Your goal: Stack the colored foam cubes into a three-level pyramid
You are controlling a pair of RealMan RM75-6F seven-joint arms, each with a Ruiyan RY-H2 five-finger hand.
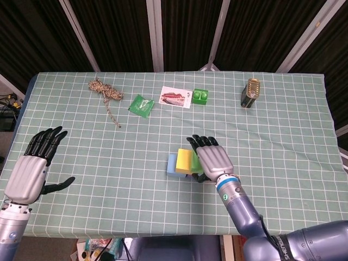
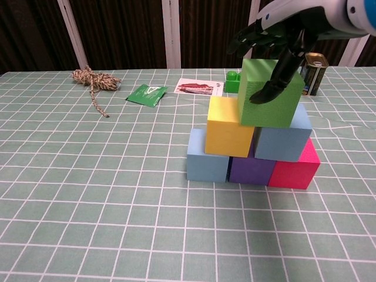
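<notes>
From the head view, my right hand (image 1: 213, 159) lay palm-down over the stack, covering most of it. To its left the yellow cube (image 1: 184, 160) showed, with a light blue cube (image 1: 172, 164) just beyond that, and a sliver of the green cube (image 1: 194, 161) peeked out at the hand's left edge. Far ahead of the fingers sat a green toy brick (image 1: 200, 96), a printed card (image 1: 175, 97) and a green packet (image 1: 141, 105); a coil of rope (image 1: 105, 90) lay further off to the left, and a brass tin (image 1: 250, 93) stood ahead and to the right. My left hand (image 1: 31, 171) hovered well away at the table's (image 1: 109, 179) near-left edge, fingers spread wide, holding nothing.

From the chest view, the right hand (image 2: 282, 44) came in from above, its fingers draped over the top of the green cube (image 2: 269, 94) and its thumb in front of the cube's front face, but it was not holding that cube. Below the hand, the green cube rested across the yellow cube (image 2: 229, 126) and a blue cube (image 2: 284, 135), slightly tilted. Under those ran the bottom row: light blue cube (image 2: 208, 157), purple cube (image 2: 251, 168) and pink cube (image 2: 295, 165), touching side by side. Behind the hand I could see the tin (image 2: 313, 73) and the brick (image 2: 232, 80); the card (image 2: 198, 87), packet (image 2: 147, 94) and rope (image 2: 93, 80) lay off to the left. The left hand did not show here.
</notes>
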